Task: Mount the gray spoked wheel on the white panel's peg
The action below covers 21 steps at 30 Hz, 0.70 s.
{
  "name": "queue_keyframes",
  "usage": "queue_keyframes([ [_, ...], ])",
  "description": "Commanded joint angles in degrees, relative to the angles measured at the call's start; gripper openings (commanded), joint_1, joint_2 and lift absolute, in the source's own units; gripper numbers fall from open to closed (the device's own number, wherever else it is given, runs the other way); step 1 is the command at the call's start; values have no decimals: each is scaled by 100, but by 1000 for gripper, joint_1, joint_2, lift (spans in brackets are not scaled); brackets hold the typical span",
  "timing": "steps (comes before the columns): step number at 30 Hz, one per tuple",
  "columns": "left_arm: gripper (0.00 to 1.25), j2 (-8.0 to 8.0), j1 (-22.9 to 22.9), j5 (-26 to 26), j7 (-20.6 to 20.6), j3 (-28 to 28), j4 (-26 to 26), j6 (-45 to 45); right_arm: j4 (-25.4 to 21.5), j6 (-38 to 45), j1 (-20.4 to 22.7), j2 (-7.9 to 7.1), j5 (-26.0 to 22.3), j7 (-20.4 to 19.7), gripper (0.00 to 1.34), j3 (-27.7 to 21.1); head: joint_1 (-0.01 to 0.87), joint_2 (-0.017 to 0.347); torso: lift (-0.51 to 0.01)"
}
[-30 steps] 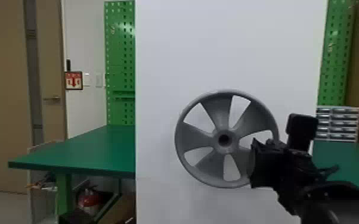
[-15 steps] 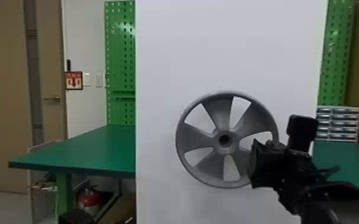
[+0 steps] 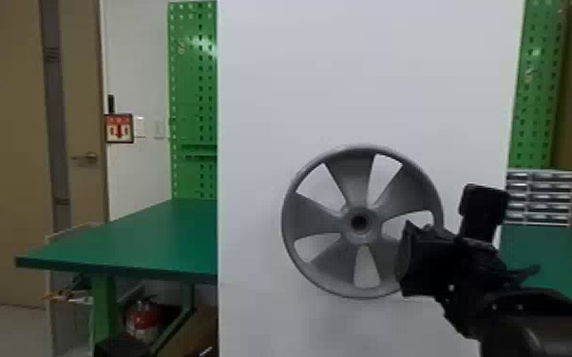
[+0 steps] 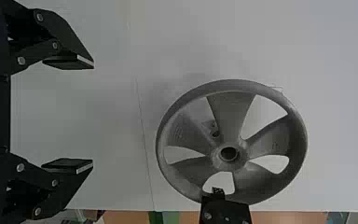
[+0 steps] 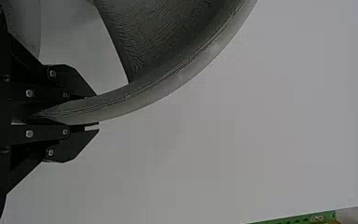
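My right gripper (image 3: 411, 258) is at the right side of the gray spoked wheel (image 3: 342, 185), which stands face-on before the white panel (image 3: 347, 71). In the right wrist view that gripper (image 5: 95, 113) is shut on the wheel's rim (image 5: 168, 84). The left wrist view has my left gripper (image 4: 93, 115) open, with nothing between its fingers, apart from the wheel (image 4: 230, 112). Through a gap between spokes there, a small peg-like fitting (image 4: 215, 133) shows on the panel, beside the hub rather than in line with its hole.
A green table (image 3: 123, 242) stands left of the panel and another green surface (image 3: 551, 261) lies to its right, with a small drawer cabinet (image 3: 541, 197) behind. Green pegboards (image 3: 192, 99) rise behind both sides. A fire extinguisher (image 3: 143, 319) sits under the left table.
The wheel and my right gripper have shifted very slightly to the right in the head view; the grip on the rim looks the same.
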Motion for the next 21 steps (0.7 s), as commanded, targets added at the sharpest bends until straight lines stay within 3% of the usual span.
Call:
queue_keyframes([
  [1, 752, 0, 3, 0, 0, 0, 0, 0, 106, -1, -37, 36, -33, -10, 132, -56, 123, -8, -402],
  [21, 752, 9, 20, 9, 0, -9, 0, 0, 466, -265, -178, 177, -103, -54, 126, -170, 123, -8, -402],
])
